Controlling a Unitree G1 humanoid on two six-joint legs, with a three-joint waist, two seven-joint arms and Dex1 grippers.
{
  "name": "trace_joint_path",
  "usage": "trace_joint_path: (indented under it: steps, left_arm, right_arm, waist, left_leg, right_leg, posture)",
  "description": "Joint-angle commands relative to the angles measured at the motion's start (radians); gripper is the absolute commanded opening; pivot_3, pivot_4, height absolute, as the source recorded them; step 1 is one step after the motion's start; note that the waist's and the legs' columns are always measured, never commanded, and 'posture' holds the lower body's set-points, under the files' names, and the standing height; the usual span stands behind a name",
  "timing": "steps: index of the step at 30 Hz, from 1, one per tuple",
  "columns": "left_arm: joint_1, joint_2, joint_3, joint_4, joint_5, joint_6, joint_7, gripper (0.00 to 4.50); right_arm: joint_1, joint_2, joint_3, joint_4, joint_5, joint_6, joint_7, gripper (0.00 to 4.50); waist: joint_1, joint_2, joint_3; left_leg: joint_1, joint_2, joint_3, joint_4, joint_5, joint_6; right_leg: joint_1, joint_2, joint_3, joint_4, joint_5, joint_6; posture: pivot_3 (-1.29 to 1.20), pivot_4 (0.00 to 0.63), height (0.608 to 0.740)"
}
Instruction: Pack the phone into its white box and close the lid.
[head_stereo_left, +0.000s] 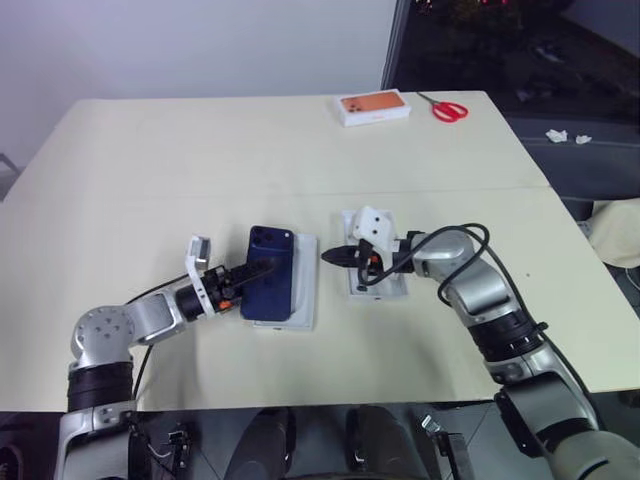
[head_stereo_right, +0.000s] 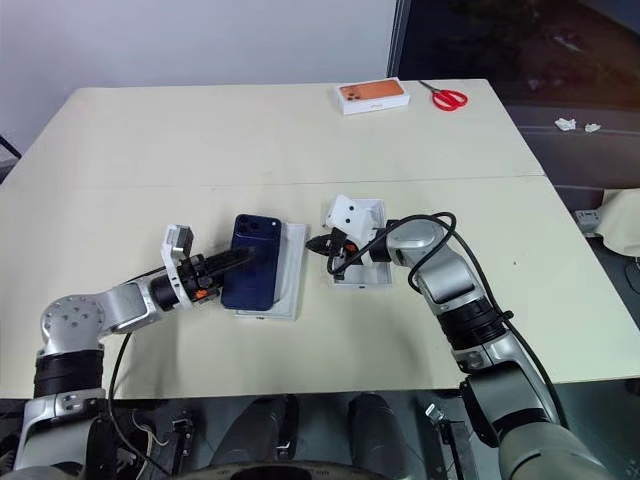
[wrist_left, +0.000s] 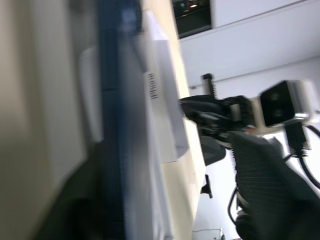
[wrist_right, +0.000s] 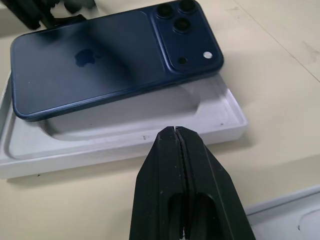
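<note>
The phone (wrist_right: 107, 60) lay askew, half over the recess of the white box (wrist_right: 227, 107), with my left pincer (head_stereo_right: 232, 261) spread at its edge and my right pincer (wrist_right: 176, 134) pressed together nearby; squaring it before pressing down seemed advisable.

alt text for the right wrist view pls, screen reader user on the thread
A dark blue phone lies back-up, tilted half over the recess of an open white box on a beige table, not yet seated. In the foreground the right gripper points at the box with its black fingers shut together.
</note>
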Motion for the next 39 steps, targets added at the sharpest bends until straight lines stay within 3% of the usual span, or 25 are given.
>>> trace_joint_path:
  steps: [1, 20, 39]
  left_arm:
    - [-0.005, 0.009, 0.006, -0.024, 0.011, 0.004, -0.002, 4.48]
    - [-0.055, 0.020, 0.012, -0.148, -0.025, 0.104, 0.181, 4.48]
    - [0.002, 0.144, 0.059, -0.229, -0.148, 0.123, 0.191, 4.48]
  right_arm:
    - [-0.009, 0.011, 0.000, -0.039, 0.005, -0.007, -0.007, 0.00]
    - [-0.022, 0.044, 0.014, 0.001, -0.007, -0.036, -0.032, 0.00]
    - [-0.020, 0.059, 0.021, 0.000, -0.017, -0.044, -0.035, 0.00]
  waist:
    - [0.000, 0.000, 0.000]
    - [-0.001, 0.000, 0.000]
    - [-0.001, 0.000, 0.000]
  left_leg:
    - [0.000, 0.000, 0.000, 0.000, 0.000, 0.000]
    - [0.000, 0.000, 0.000, 0.000, 0.000, 0.000]
    - [0.000, 0.000, 0.000, 0.000, 0.000, 0.000]
  right_leg:
    - [0.000, 0.000, 0.000, 0.000, 0.000, 0.000]
    - [0.000, 0.000, 0.000, 0.000, 0.000, 0.000]
    - [0.000, 0.000, 0.000, 0.000, 0.000, 0.000]
  posture:
    - [0.00, 0.150, 0.740]
    - [0.00, 0.150, 0.740]
    - [0.00, 0.150, 0.740]
